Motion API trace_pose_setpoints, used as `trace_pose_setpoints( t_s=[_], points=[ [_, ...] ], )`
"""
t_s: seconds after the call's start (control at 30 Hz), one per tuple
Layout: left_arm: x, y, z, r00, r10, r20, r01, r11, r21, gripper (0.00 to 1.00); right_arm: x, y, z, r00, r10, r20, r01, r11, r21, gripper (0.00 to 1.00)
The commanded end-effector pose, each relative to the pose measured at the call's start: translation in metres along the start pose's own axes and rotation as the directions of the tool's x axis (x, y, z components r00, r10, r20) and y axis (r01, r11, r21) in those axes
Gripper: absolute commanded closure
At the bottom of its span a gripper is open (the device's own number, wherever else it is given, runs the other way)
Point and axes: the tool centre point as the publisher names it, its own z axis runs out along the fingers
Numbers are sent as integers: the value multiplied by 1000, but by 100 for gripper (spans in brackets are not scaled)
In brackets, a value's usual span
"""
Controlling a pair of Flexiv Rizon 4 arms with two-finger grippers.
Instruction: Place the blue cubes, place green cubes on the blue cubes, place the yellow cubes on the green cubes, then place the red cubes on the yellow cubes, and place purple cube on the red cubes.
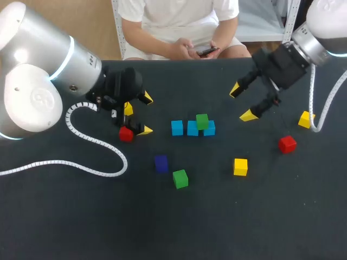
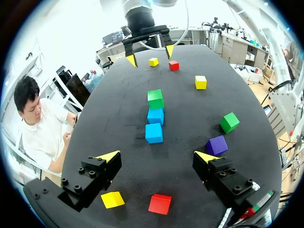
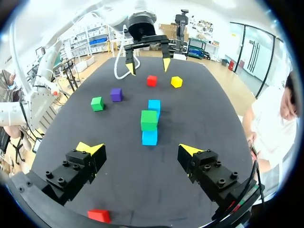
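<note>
Three blue cubes (image 1: 192, 128) lie in a row mid-table, and one green cube (image 1: 202, 121) sits on top of the row toward its right end. A second green cube (image 1: 180, 178) and the purple cube (image 1: 161, 163) lie nearer the front. My left gripper (image 1: 146, 114) hangs open left of the row, with a red cube (image 1: 126, 133) and a yellow cube (image 1: 128, 109) just beside it. My right gripper (image 1: 242, 102) is open and empty, up and to the right of the row. In the left wrist view the left gripper (image 2: 157, 156) faces the blue cubes (image 2: 154, 132).
A loose yellow cube (image 1: 240, 166) lies front right of the row. Another red cube (image 1: 287, 144) and yellow cube (image 1: 306, 119) sit near the right edge. The left arm's white cable (image 1: 92, 162) trails over the black table (image 1: 81, 216).
</note>
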Motion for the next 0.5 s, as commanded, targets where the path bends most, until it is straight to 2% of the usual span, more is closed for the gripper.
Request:
trace_pose_setpoints(
  t_s=[0.03, 0.17, 0.23, 0.5],
  points=[
    [1, 1, 0, 1000, 3, 4, -3, 1000, 2, 0, 5, -6, 0, 1000, 7, 15, -7, 1000, -13, 0],
    [1, 1, 0, 1000, 3, 4, -3, 1000, 2, 0, 5, -7, -1, 1000, 16, 13, -16, 1000, -1, 0],
    [1, 1, 0, 1000, 3, 4, -3, 1000, 2, 0, 4, -7, -1, 998, 54, -20, -54, 998, -11, 0],
    [1, 1, 0, 1000, 3, 4, -3, 1000, 2, 0, 4, -6, -1, 999, 45, -6, -45, 999, -6, 0]
  ],
)
